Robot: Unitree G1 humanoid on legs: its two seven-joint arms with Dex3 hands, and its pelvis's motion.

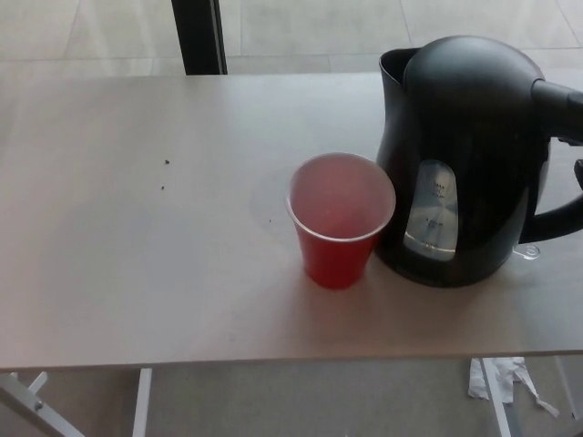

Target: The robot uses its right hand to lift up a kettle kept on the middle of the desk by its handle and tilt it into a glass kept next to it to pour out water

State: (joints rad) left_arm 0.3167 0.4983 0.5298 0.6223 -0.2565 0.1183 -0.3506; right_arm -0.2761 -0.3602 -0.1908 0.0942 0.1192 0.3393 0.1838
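Black electric kettle (465, 155) stands upright on the desk (137, 255), toward the right side and nearer the front edge than the back. Spout faces left; the handle (557, 218) curves off to the right and is cut by the picture's right edge, so its outer part cannot be seen. Water-level window (433, 211) on the near side is visible; the level inside is hard to read. A small clear tab shows at the base on the right.

Red plastic cup (339, 218) stands upright just left of the kettle, rim close to the kettle body; contact cannot be settled. Contents are unclear.

Neither hand appears in the head view, so finger state cannot be told.

A dark post (199, 36) rises behind the far edge. Crumpled white paper (496, 378) lies on the floor below the front right.
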